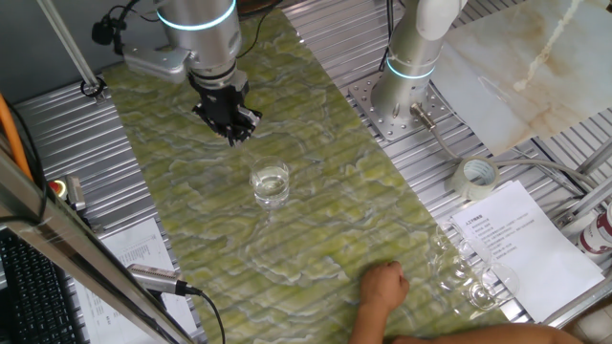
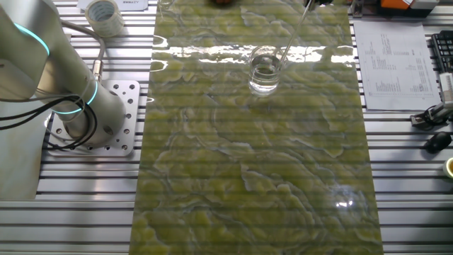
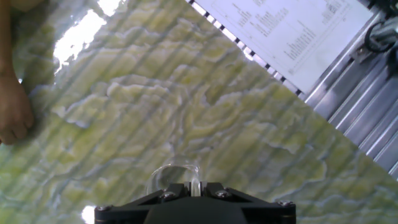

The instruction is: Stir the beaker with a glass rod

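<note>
Arm reaches in from the far edge of the worktop, wrist pointing steeply down. End effector (image 1: 232, 127) hangs above the surface, fingers drawn close together; whether anything sits between them cannot be resolved. Hand view shows the black finger bases (image 3: 193, 193).

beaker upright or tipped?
Upright: the beaker stands on the mat with its round mouth facing up; the other fixed view agrees.

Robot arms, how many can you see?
2: one at the mat's far end above the beaker, another bolted beside the mat. Others may sit outside view.
</note>
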Controlling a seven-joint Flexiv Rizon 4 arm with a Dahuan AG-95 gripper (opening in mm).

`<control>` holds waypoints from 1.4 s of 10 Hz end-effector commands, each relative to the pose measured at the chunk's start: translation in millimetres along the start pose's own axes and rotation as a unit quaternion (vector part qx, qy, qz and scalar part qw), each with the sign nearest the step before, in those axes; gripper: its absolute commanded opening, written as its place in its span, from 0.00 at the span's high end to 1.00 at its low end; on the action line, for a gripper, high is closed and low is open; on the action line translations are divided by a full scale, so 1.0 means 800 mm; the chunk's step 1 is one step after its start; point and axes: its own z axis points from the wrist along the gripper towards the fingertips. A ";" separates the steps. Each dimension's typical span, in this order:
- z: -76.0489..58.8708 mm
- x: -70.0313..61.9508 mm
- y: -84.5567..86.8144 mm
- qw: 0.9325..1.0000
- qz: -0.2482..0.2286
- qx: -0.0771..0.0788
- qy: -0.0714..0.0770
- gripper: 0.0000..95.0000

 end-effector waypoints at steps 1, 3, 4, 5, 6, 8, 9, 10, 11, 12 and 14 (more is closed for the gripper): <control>0.002 0.002 0.001 1.000 -0.010 0.009 -0.007 1.00; 0.006 -0.003 0.006 0.999 -0.031 0.008 -0.007 1.00; 0.007 -0.004 0.007 0.999 -0.035 0.007 -0.006 1.00; 0.007 -0.004 0.007 0.999 -0.047 0.007 -0.003 1.00; 0.007 -0.004 0.007 0.999 -0.053 0.007 -0.002 1.00; 0.007 -0.004 0.007 0.998 -0.067 0.008 -0.002 1.00; 0.007 -0.004 0.007 0.996 -0.086 0.009 -0.004 1.00; 0.007 -0.004 0.007 0.995 -0.095 0.008 -0.004 1.00; 0.007 -0.004 0.007 0.994 -0.106 0.006 -0.002 1.00; 0.007 -0.004 0.007 0.993 -0.120 0.006 -0.002 1.00; 0.007 -0.004 0.007 0.988 -0.152 0.003 0.001 1.00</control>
